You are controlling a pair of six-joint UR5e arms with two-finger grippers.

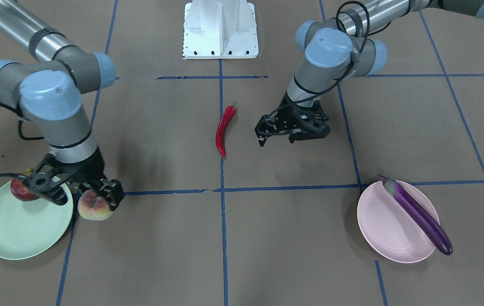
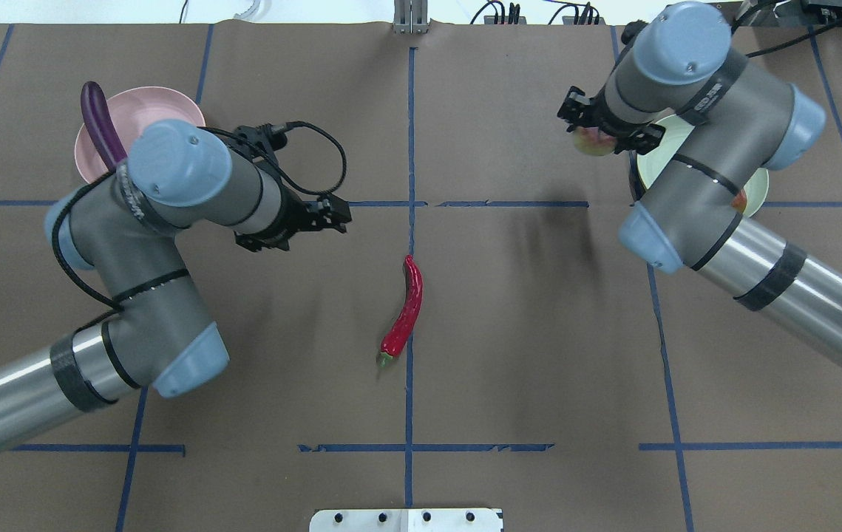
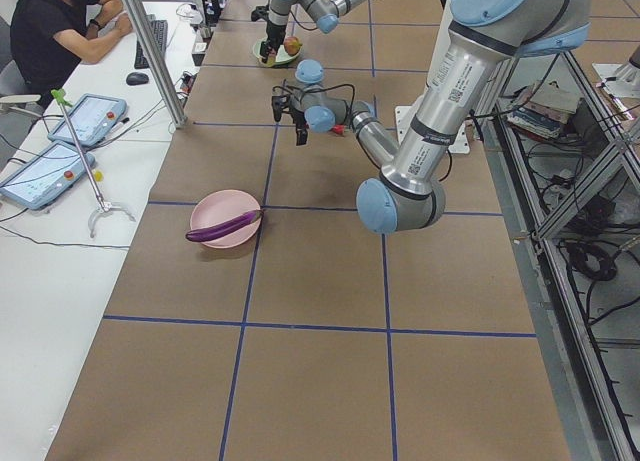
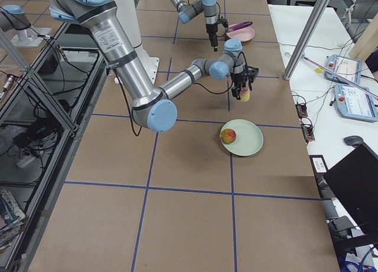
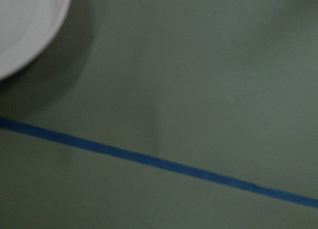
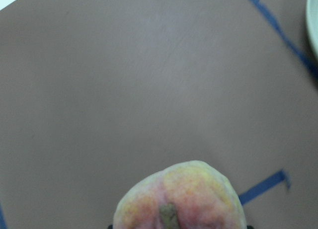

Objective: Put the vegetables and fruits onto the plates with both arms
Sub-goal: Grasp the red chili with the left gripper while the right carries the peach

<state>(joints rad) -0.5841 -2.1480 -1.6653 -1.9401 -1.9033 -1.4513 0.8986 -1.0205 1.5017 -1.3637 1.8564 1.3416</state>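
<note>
Jaws of the right gripper (image 1: 93, 197) pinch the peach (image 1: 94, 207) just beside the pale green plate (image 1: 12, 233), which holds the pomegranate (image 1: 21, 190). The left gripper (image 1: 276, 135) looks spread and empty near the red chili pepper (image 1: 223, 129). Likely next: set the peach on that plate, then grasp the chili.

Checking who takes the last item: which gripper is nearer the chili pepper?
Left. The left gripper hangs just beside the chili pepper; the right gripper holds the peach far off by the green plate.
</note>
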